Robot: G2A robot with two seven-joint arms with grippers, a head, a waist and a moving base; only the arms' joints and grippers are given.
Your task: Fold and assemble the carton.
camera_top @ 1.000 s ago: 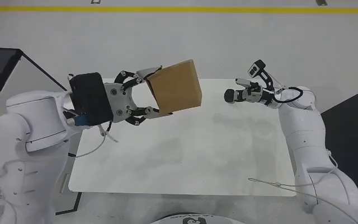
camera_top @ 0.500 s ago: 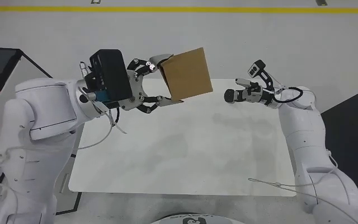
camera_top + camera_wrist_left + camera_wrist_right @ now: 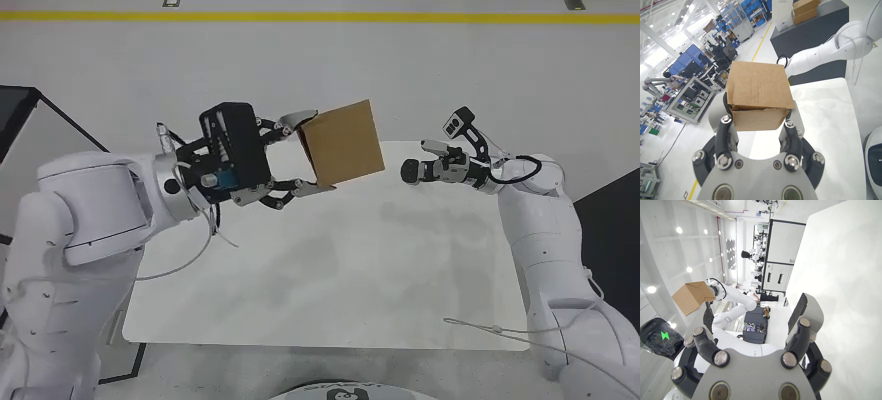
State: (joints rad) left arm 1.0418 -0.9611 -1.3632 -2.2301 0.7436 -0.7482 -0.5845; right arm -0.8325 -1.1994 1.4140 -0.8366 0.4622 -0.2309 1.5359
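One brown carton point(image 3: 342, 143), folded up into a box, aloft over the far edge of the white tabletop point(image 3: 400, 280), tilted and clear of its surface. Clamped at one end by the left hand point(image 3: 307, 152), one finger pressed on each of two opposite sides, fingers spread to the full width of the box. From the left wrist, a flap seam along the near end of the carton point(image 3: 757, 94), with a slightly ragged edge and the left hand point(image 3: 759, 113) gripping just beside it. Far end closed too, flaps meeting in a notched line. Right hand point(image 3: 410, 170) well apart from the carton, over the far right part of the tabletop, pointing toward the box. Fingers point(image 3: 800, 306) of the right hand point(image 3: 753, 308) spread wide, nothing between them.
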